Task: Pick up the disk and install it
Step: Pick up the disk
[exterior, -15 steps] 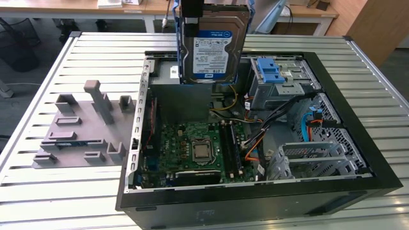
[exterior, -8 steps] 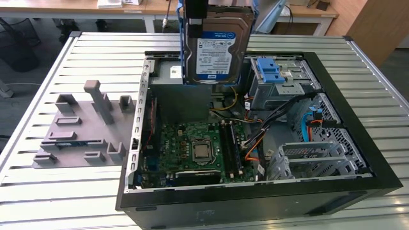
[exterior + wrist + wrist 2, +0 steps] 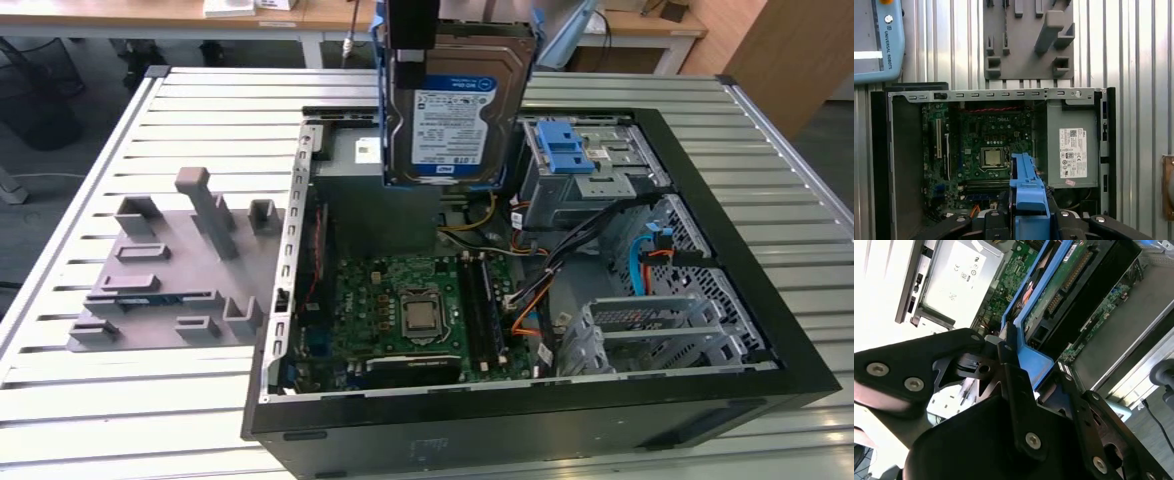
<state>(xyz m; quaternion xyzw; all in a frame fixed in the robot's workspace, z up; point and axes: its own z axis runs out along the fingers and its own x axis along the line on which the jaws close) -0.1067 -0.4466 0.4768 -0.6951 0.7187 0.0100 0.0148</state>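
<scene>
Black jaws pinch the disk (image 3: 454, 115) by its blue carrier (image 3: 1027, 192) above the open case (image 3: 534, 435).

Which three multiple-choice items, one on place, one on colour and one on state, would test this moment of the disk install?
1. Where is the disk?
A. held upright above the open computer case
B. lying flat beside that case
C. seated inside that case

2. What colour is the plastic carrier framing the disk?
A. red
B. blue
C. yellow

3. What is the state of the gripper?
A. open and empty
B. shut on the disk by its carrier
C. open, hovering beside the disk

Answers:
1 A: the exterior view shows it hanging, label outward, over the case's interior.
2 B: both wrist views show blue plastic between the gripper's parts.
3 B: in the second wrist view the fingers press against the carrier, and the disk hangs clear of any support.
</scene>
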